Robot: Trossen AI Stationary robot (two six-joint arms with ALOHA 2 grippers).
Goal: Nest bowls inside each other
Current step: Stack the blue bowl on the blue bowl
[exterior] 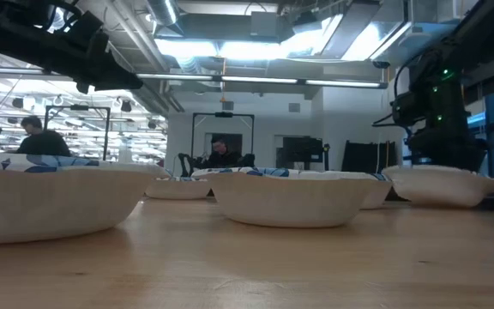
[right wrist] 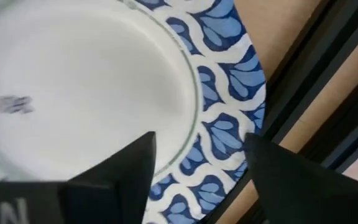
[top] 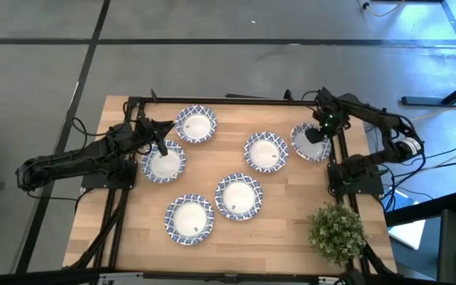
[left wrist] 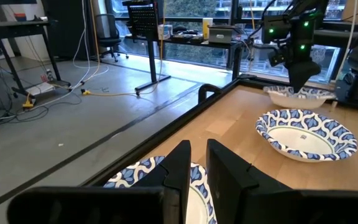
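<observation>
Six white bowls with blue-patterned rims rest apart on the wooden table, none inside another. My right gripper (top: 320, 131) is open and low over the far-right bowl (top: 310, 143). In the right wrist view one finger (right wrist: 129, 168) stands inside the bowl and the other (right wrist: 272, 168) outside, with the rim band (right wrist: 225, 134) between them; I see no touch. My left gripper (top: 162, 147) hovers above the left bowl (top: 164, 162). It is raised clear, its fingers (left wrist: 188, 163) drawn together to a thin slit.
A green bushy potted plant (top: 337, 231) stands at the table's near right corner. A black frame rail (left wrist: 210, 93) runs along the table's edges. The other bowls (top: 266, 151) (top: 238, 196) (top: 189, 219) (top: 195, 124) lie spread over the middle, with bare wood between them. People sit in the room behind.
</observation>
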